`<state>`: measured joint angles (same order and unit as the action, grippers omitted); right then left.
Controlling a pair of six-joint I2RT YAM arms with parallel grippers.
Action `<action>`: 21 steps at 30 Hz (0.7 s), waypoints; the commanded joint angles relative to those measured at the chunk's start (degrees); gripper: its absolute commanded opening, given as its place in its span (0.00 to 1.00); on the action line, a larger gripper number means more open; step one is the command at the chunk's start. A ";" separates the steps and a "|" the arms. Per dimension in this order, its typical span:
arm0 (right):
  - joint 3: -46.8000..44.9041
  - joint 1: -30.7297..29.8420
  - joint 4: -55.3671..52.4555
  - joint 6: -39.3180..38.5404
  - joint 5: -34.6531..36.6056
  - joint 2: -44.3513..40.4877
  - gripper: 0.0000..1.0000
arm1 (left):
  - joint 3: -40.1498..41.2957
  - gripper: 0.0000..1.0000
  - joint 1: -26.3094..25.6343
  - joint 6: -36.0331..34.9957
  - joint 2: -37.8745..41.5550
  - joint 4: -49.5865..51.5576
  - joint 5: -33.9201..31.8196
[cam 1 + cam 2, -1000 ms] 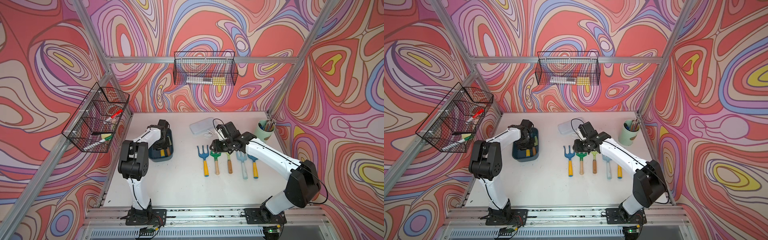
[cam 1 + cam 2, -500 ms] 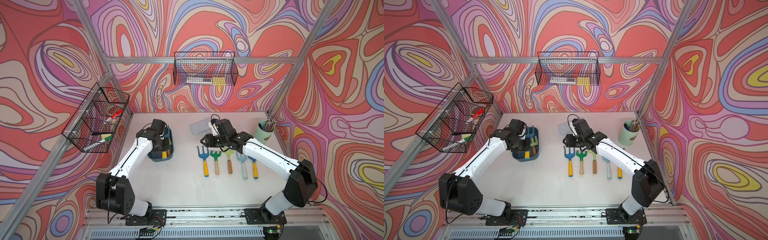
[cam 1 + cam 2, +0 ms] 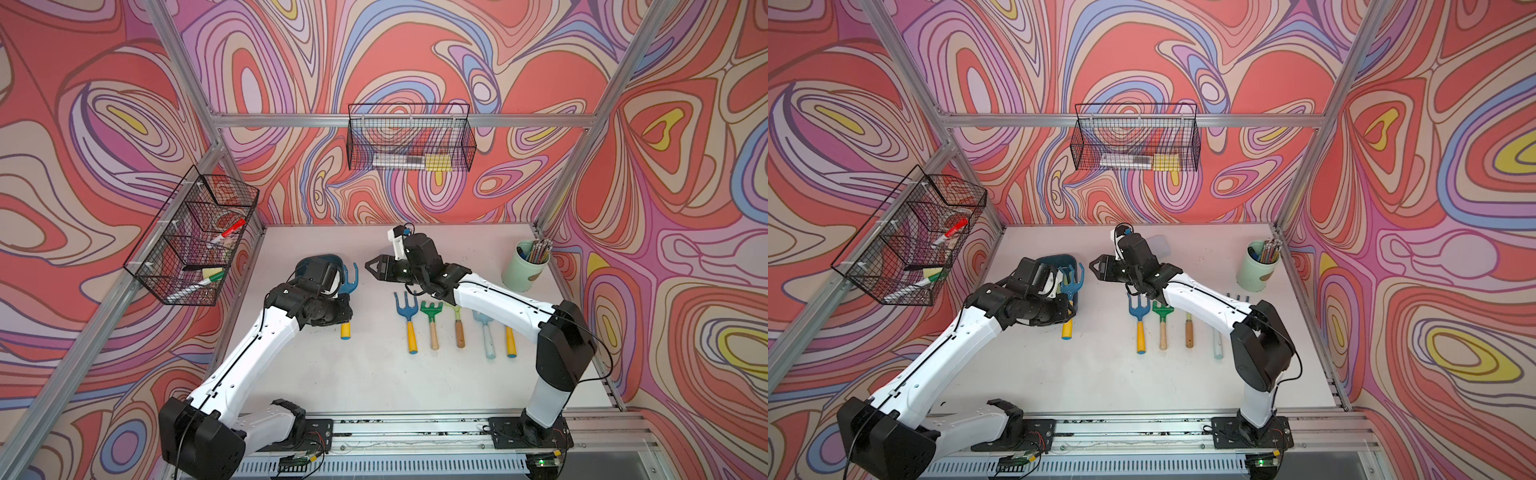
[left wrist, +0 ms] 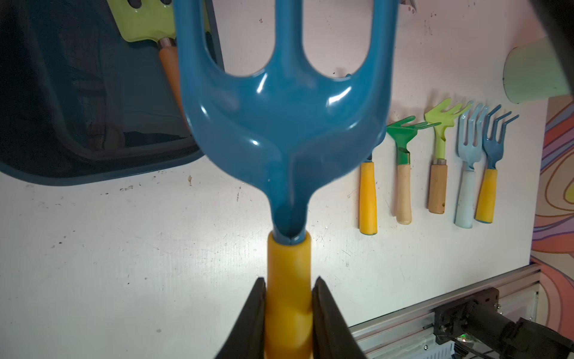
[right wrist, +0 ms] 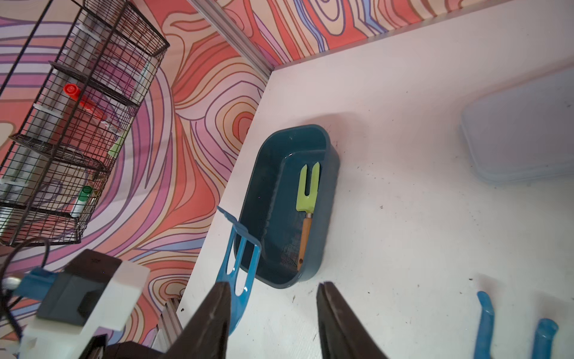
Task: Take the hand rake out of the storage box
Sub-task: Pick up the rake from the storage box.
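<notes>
The hand rake (image 4: 285, 124) has a blue pronged head and a yellow handle. My left gripper (image 4: 289, 284) is shut on that handle and holds the rake in the air. Its head (image 3: 351, 279) hangs over the right rim of the storage box (image 3: 332, 261), a dark teal tub mostly hidden under my left arm. The handle end (image 3: 1067, 330) sticks out toward the front. In the right wrist view the storage box (image 5: 332, 161) holds a lime-green fork with an orange handle (image 5: 307, 192). My right gripper (image 5: 275, 287) is open and empty, hovering just right of the rake head (image 5: 239, 264).
Several hand tools (image 3: 432, 320) lie in a row on the white table, right of the tub. A pale green cup of pencils (image 3: 525, 268) stands at the back right. A flat pale grey case (image 5: 521, 140) lies behind my right arm. Black wire baskets (image 3: 195, 237) (image 3: 409, 143) hang on the walls.
My left arm has stretched out and drawn the rake up out of the tub toward the front. My right gripper has swung left from above the tool row toward the tub.
</notes>
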<state>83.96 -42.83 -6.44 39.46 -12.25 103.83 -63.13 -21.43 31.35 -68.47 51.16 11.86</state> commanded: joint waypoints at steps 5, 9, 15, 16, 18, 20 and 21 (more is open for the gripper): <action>3.67 -2.30 0.95 0.61 -0.15 3.48 0.46 | 0.07 0.16 -0.10 0.46 0.44 -1.43 1.45; 3.20 -2.76 2.07 1.63 -1.32 4.06 0.45 | -0.13 0.16 -0.10 0.39 0.35 -1.59 1.44; 2.88 -3.43 0.48 2.32 -0.86 4.78 0.42 | -0.41 0.16 -0.10 0.42 0.60 -2.11 0.84; 2.42 -3.49 0.86 2.49 -0.87 4.72 0.41 | -0.58 0.16 -0.06 0.46 0.62 -2.16 0.89; 1.61 -3.49 1.73 3.04 -0.92 4.75 0.39 | -0.72 0.16 -0.10 0.46 0.62 -2.36 1.28; 1.38 -3.49 2.21 3.51 -1.32 4.95 0.34 | -0.74 0.16 -0.10 0.33 0.55 -2.55 1.58; 1.43 -3.57 2.58 3.59 -1.63 5.20 0.31 | -0.74 0.15 -0.10 0.24 0.48 -2.57 1.74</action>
<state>86.17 -45.95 -5.52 42.15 -13.41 107.79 -63.13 -21.43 31.55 -68.47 50.02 12.93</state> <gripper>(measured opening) 0.329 0.261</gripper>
